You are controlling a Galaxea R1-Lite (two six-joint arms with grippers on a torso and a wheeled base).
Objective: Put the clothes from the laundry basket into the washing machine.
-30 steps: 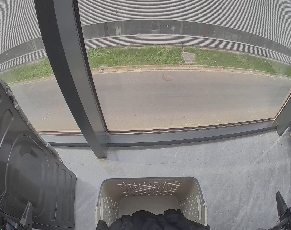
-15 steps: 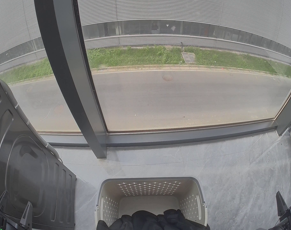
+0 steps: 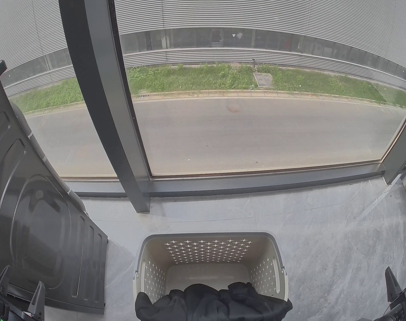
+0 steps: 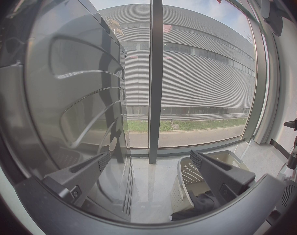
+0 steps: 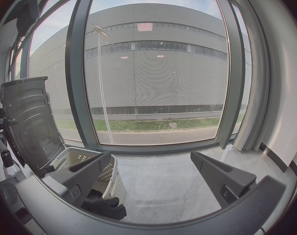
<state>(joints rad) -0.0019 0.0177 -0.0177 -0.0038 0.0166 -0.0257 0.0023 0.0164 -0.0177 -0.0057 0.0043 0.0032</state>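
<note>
The head camera has shifted, not the things. The left pincer (image 3: 21, 286) sits low by the washing machine's dark panel (image 3: 38, 228), fingers apart and empty. Black clothes (image 3: 212, 302) lie heaped over the near rim of the laundry basket (image 3: 212, 236) on the floor. The right pincer (image 3: 401, 266) is low, spread and empty. The next grab is best made deep into the heap's crest.

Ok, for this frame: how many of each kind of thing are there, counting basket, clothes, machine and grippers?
Laundry basket: 1
Heap of black clothes, over the basket's near rim: 1 (separate garments cannot be told)
Washing machine: 1
Grippers, both open and empty: 2, the left gripper and the right gripper
Total: 5
</note>
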